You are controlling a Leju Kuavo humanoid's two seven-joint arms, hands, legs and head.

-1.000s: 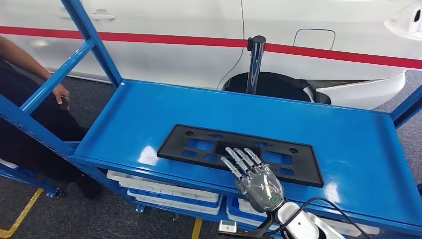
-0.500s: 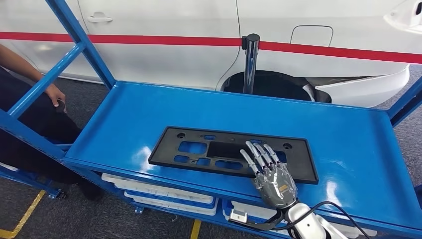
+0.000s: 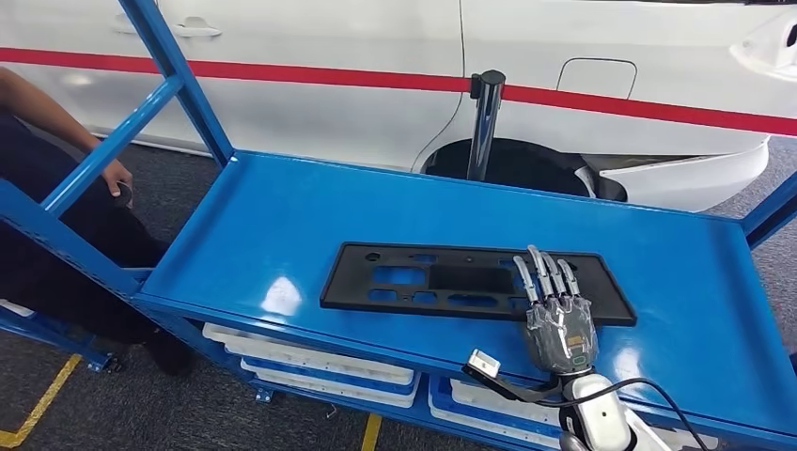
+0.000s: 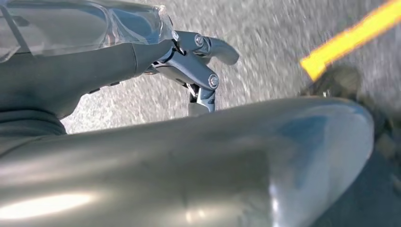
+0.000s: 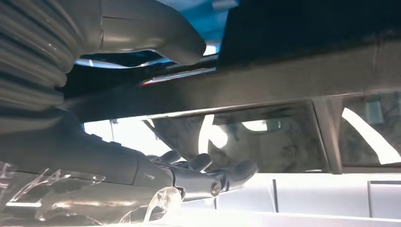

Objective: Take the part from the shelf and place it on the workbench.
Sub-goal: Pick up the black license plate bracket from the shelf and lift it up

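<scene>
Right hand is over the near right end of the part, fingers straight and spread, nothing gripped. The flat black part lies lengthwise along the blue shelf, close to its front edge, bare shelf behind. Left hand hangs low by the floor, holding nothing.

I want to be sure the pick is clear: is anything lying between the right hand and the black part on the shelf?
Nothing visible does. The right hand is already over the right end of the black part, fingers stretched across it, thumb under its near edge in the right wrist view. The blue shelf around it is bare.
</scene>
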